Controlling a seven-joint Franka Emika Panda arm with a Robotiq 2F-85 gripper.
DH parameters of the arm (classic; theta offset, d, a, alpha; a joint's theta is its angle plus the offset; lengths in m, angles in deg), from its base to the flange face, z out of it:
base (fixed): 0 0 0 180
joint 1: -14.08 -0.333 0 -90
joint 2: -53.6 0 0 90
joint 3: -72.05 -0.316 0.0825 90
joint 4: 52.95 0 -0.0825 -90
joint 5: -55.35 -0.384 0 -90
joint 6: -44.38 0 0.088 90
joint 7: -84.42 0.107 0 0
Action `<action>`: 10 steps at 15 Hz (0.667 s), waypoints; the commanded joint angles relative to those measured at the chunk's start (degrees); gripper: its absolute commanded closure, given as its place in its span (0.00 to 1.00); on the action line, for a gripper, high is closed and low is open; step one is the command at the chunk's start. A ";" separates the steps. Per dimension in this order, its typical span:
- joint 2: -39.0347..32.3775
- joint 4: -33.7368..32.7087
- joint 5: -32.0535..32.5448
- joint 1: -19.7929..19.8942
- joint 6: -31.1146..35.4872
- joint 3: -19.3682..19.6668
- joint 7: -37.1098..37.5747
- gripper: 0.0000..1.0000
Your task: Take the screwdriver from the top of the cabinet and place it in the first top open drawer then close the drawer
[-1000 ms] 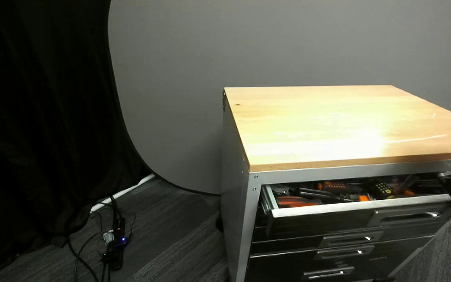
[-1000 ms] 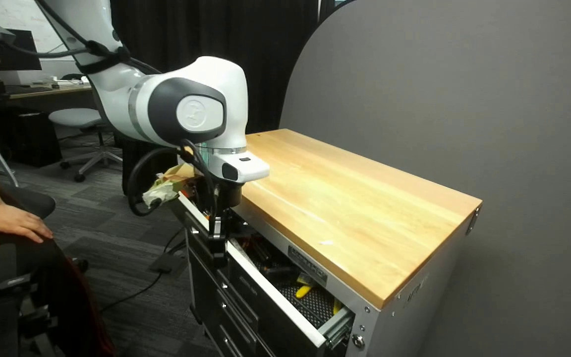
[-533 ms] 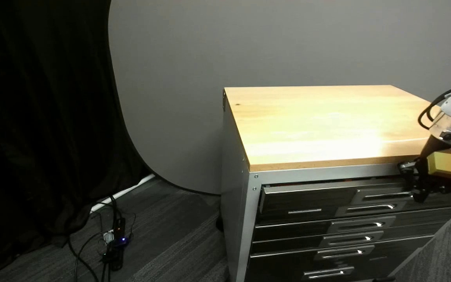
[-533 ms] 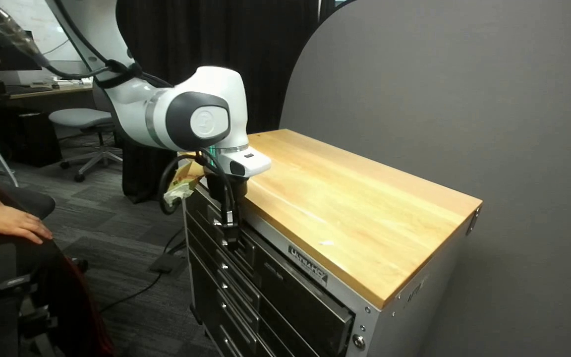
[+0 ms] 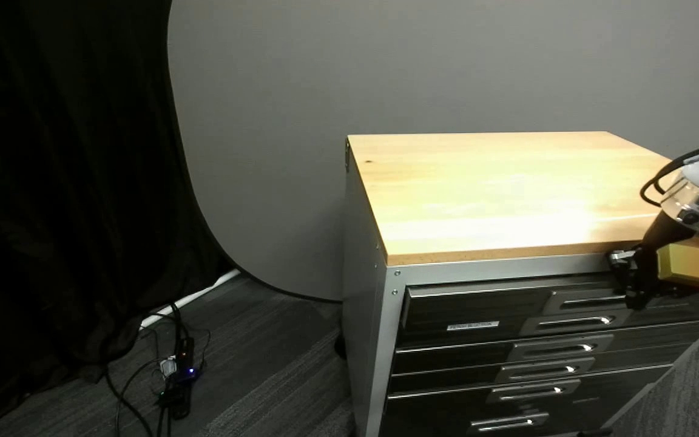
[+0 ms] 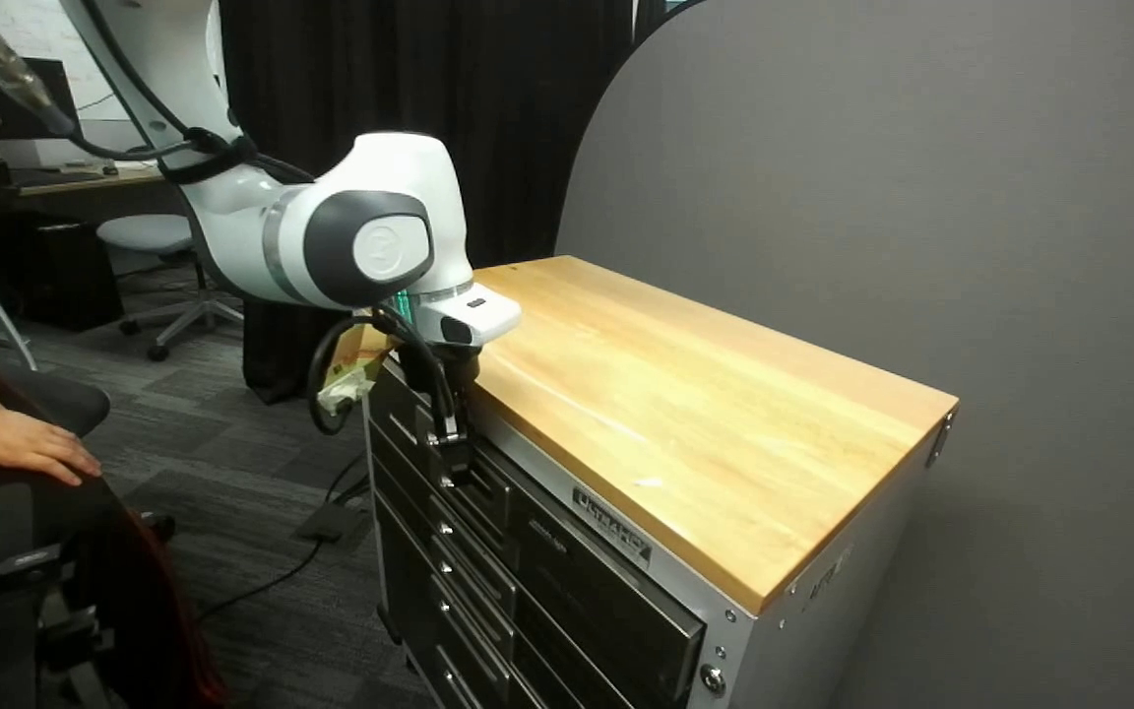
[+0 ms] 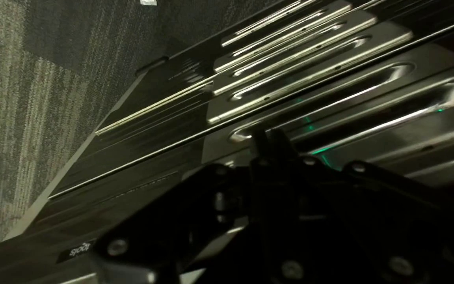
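Two slim black fingers (image 7: 259, 146) stand together on the black metal pincer (image 7: 268, 135), which hangs in front of the upper silver bar handles (image 5: 583, 321) of the grey metal tool cabinet (image 5: 507, 269) with a light wooden top (image 5: 495, 182). Whether it touches them cannot be told. The uppermost wide, shallow, dark grey metal drawer (image 5: 495, 302) is closed or very nearly so. Where the screwdriver lies cannot be told.

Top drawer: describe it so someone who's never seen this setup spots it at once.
Find the grey metal tool cabinet with the light wooden top. Under the wood's front edge runs a grey frame strip; the top drawer is the wide, dark front directly beneath that strip. Its silver bar handle is the highest in the stack; every other drawer has another above it.
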 commanded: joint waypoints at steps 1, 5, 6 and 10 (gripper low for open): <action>6.78 2.58 -0.38 0.89 -4.45 -0.19 -7.50 0.60; 17.08 4.72 -0.72 3.86 -17.59 -2.64 -21.08 0.28; 19.59 4.76 0.41 3.89 -20.08 -2.69 -22.59 0.19; 27.32 1.53 -4.10 6.54 -31.77 -7.89 -35.64 0.00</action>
